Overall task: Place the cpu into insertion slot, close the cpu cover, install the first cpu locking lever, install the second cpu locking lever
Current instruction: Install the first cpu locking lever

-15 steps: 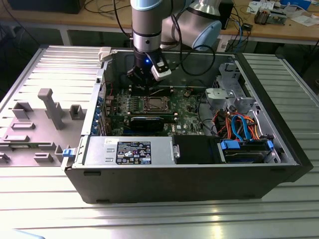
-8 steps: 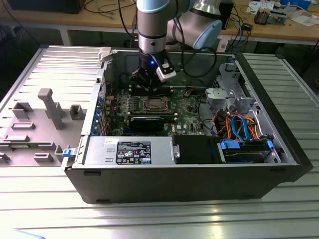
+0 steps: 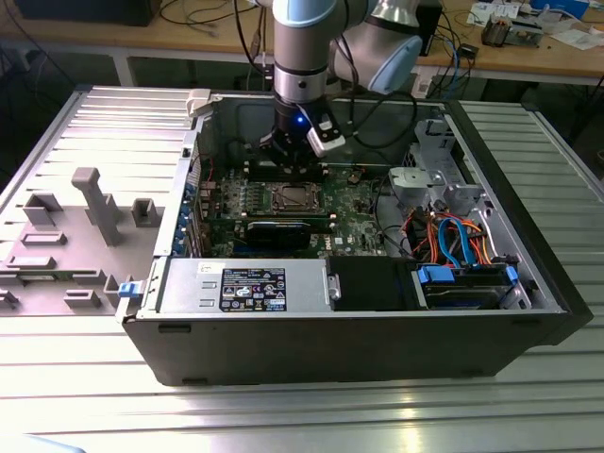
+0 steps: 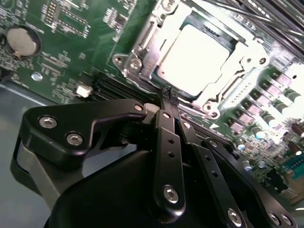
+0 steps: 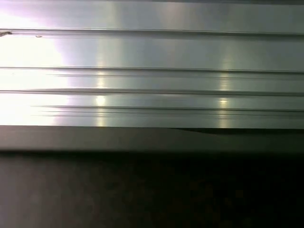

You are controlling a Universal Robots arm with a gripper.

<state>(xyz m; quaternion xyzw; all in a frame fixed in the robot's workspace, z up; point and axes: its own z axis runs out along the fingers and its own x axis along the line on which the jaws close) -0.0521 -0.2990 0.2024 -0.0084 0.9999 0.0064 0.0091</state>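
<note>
Exterior view, left to right: a grey fixture plate (image 3: 66, 236) with upright blocks lies on the ribbed aluminium table (image 3: 302, 415) at the 9 o'clock side of an open black computer case (image 3: 349, 326). Inside the case, the green motherboard (image 3: 354, 217) occupies the centre, with the insertion slot (image 3: 291, 198) near its middle. The power supply (image 3: 245, 286) sits at 6 o'clock of the slot, and a bundle of blue and orange cables (image 3: 453, 241) lies at 3 o'clock. The arm (image 3: 302, 57) descends from 12 o'clock, and its gripper (image 3: 288, 162) hangs just beyond the slot's 12 o'clock edge.

Second wrist view: the gripper (image 4: 167, 97) has its two black fingers (image 4: 166, 142) drawn together into a narrow stance, with nothing visibly between them, and their tips sit at the rim of the insertion slot (image 4: 142, 61). The cpu (image 4: 197, 57), a pale square, lies seated in the slot. The cpu cover (image 4: 247, 57), a shiny steel frame, lies around it. A coin cell battery (image 4: 23, 40) sits on the motherboard (image 4: 71, 47), well apart from the slot.

First wrist view: ribbed aluminium table (image 5: 152, 71) surface above a dark edge.
</note>
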